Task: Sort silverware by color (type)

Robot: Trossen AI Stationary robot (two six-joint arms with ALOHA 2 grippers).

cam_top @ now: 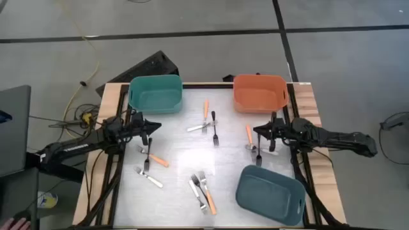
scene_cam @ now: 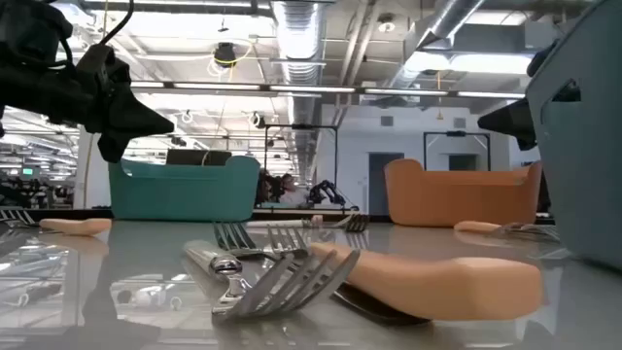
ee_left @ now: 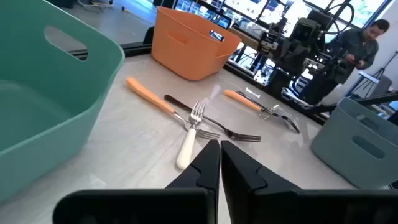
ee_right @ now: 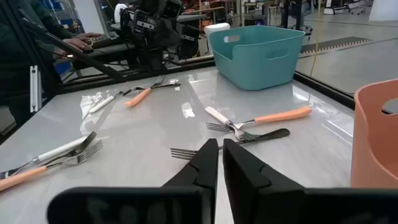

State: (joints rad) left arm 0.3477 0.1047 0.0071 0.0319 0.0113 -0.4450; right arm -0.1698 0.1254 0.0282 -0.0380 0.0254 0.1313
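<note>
Forks lie flat and scattered on the table. An orange-handled fork [cam_top: 206, 110], a white-handled one [cam_top: 198, 127] and a black one [cam_top: 215, 128] cross each other at the far middle. Two more forks [cam_top: 153, 158] lie by my left gripper [cam_top: 153, 128], a white one [cam_top: 151, 179] nearer. An orange-handled fork [cam_top: 249, 135] lies by my right gripper [cam_top: 259, 131]. A small cluster [cam_top: 203, 190] sits at the near middle. Both grippers hover above the table, shut and holding nothing, as the left wrist view [ee_left: 220, 144] and the right wrist view [ee_right: 221, 142] show.
A teal bin [cam_top: 155, 93] stands at the far left, an orange bin [cam_top: 259, 93] at the far right and a blue-grey bin [cam_top: 270, 195] at the near right. People stand beyond the table in both wrist views.
</note>
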